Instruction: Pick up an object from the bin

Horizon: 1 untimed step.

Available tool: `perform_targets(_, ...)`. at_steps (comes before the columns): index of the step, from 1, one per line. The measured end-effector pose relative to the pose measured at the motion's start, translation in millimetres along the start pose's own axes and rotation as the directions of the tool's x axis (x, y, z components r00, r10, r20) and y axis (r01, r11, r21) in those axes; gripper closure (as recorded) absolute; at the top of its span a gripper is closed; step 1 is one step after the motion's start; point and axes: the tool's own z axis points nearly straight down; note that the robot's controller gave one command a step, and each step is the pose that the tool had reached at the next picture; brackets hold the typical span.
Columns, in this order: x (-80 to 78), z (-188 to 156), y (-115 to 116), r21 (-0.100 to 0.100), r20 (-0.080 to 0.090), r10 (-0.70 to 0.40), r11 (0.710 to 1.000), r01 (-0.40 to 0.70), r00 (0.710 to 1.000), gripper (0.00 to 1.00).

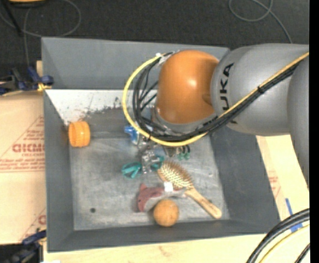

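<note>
small teal piece [131, 170] | lying flat | middle of bin [61, 163] floor

shows a thick, rounded silver-grey arm [268, 97] with a smooth shell, reaching back from the gripper [147, 155]. wears a glossy orange dome-shaped cover [184, 86] directly above the gripper. bears black lettering [223, 86] reading "kuka" on the grey shell just behind that cover. carries a thin yellow cable [127, 92] looped round the cover's rim and running back along the grey link, with a bundle of black cables [143, 95] tucked inside the loop. ends in a small, dull metal gripper, partly in shadow.
</note>
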Motion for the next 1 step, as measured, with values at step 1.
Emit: perform_targets(1,-0.2,-38.1,2.2,0.002,-0.002,0.000,1.000,0.000,1.000,1.00)
